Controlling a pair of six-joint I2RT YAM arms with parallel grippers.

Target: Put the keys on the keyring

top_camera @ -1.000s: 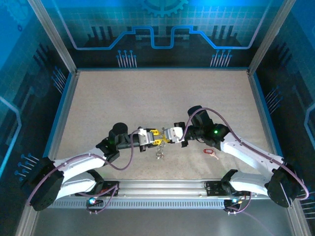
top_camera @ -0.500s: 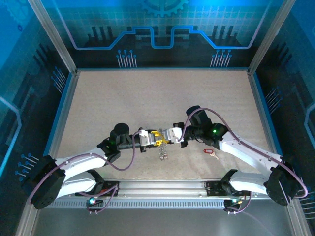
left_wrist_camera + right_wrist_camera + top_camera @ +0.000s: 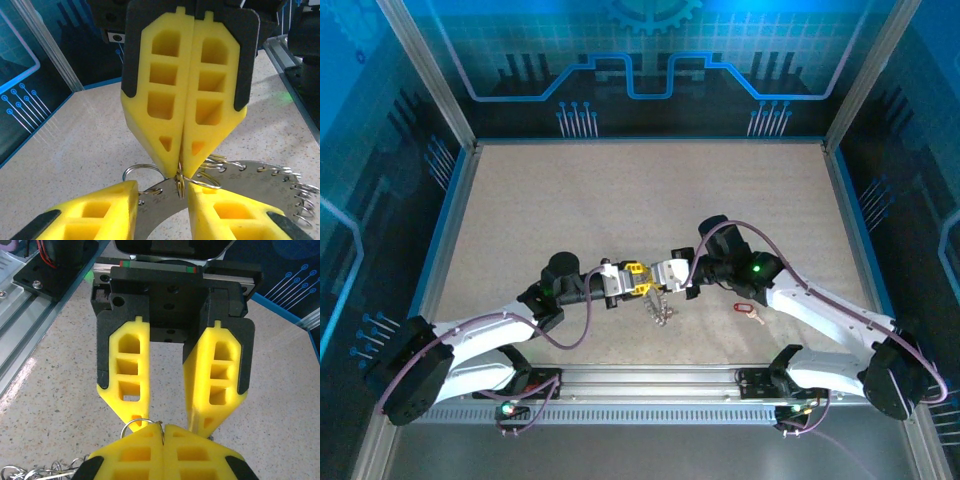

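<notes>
both arms reach inward, left gripper (image 3: 638, 272) parted, right gripper (image 3: 654, 274) closed, tips meeting mid-table.

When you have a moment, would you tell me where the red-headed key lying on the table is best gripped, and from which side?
Probably by the red head of the key, coming straight down from above. It lies flat on the table, just right of the arms' meeting point. The head looks like its widest part; finer shape is too small to tell.

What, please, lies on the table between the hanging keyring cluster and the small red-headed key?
Only bare speckled tabletop, in the top view: the silvery keyring cluster hangs near centre, and the red-headed key lies apart to its right.
</notes>
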